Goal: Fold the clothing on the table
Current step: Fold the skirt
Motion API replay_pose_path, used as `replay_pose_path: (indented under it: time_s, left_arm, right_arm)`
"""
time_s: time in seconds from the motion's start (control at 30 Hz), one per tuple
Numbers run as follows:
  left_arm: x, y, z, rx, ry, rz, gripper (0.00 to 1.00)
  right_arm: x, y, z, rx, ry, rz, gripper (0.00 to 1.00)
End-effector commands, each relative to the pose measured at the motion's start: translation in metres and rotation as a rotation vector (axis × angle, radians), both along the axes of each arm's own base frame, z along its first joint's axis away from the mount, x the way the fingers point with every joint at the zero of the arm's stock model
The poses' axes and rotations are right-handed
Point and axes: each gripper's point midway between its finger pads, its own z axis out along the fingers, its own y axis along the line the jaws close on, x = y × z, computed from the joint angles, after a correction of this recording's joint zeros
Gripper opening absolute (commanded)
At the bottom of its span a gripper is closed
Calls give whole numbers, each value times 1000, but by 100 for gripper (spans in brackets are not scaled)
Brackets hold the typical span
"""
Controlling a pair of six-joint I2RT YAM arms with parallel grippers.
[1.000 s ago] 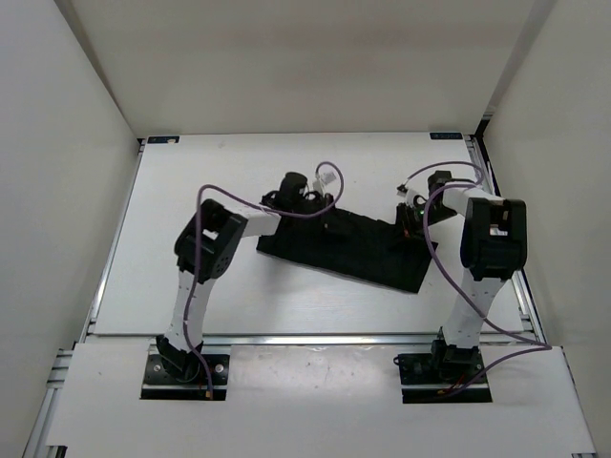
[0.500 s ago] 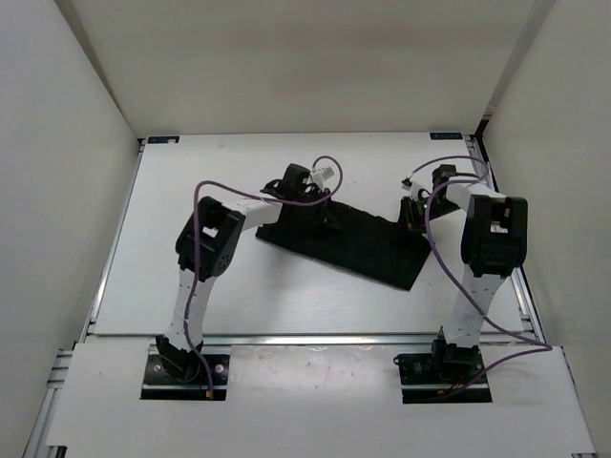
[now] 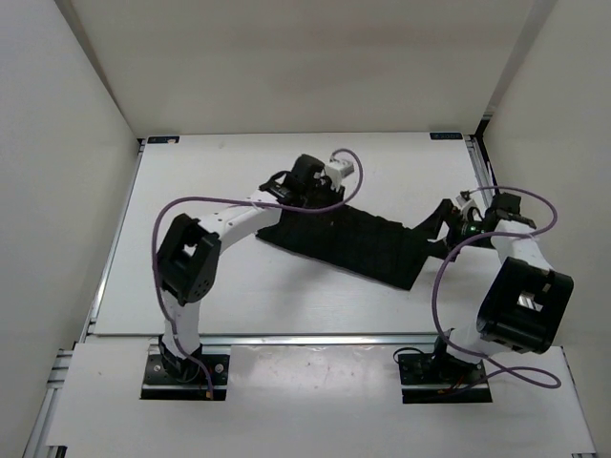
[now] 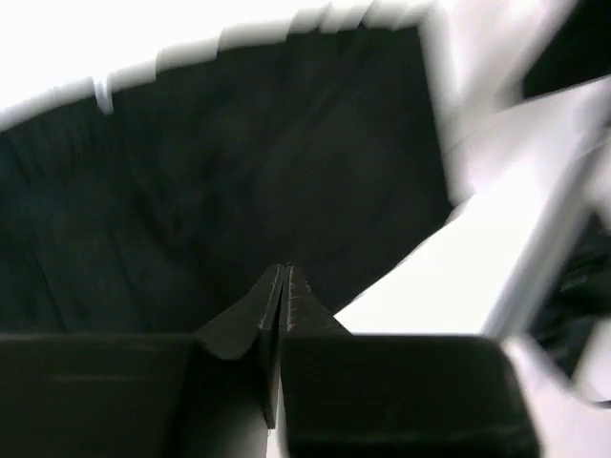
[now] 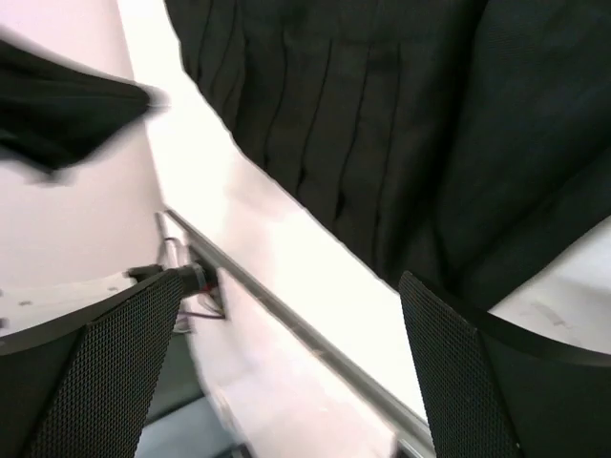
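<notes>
Top view: even, diffuse overhead light, sharp focus, faint soft shadows on the worktop (image 3: pixel 239 296). Left wrist view: heavy motion blur, whites overexposed. Right wrist view: smeared edges, worktop glare; the clothing (image 5: pixel 382 114) keeps crease detail.

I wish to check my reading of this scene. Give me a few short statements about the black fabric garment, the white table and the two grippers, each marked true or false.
1. The black fabric garment lies spread on the white rectangular table. True.
2. The right gripper is clamped on the garment. False: its jaws stand wide apart with nothing between them.
3. The left gripper has its jaws together, at the garment's far left part. True.
4. The garment hangs over the table's near edge. False: it lies wholly on the surface, around the middle.
</notes>
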Motion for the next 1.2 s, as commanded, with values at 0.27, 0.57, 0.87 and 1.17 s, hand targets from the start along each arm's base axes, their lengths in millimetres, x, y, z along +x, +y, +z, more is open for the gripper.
replay_pose_path:
  time_s: [0.27, 0.57, 0.87, 1.17]
  left_arm:
    - [5, 31, -101, 370, 69, 4, 25]
    - [6, 22, -125, 394, 148, 50, 16]
    - [8, -24, -115, 359, 221, 23, 0]
    - [9, -18, -102, 314, 236, 75, 0]
  right_arm:
    - [-28, 25, -26, 168, 190, -119, 97]
    - [-28, 53, -18, 27, -7, 93, 0]
    - [-43, 69, -61, -146, 76, 232, 0]
    - [-13, 30, -88, -174, 213, 119, 0]
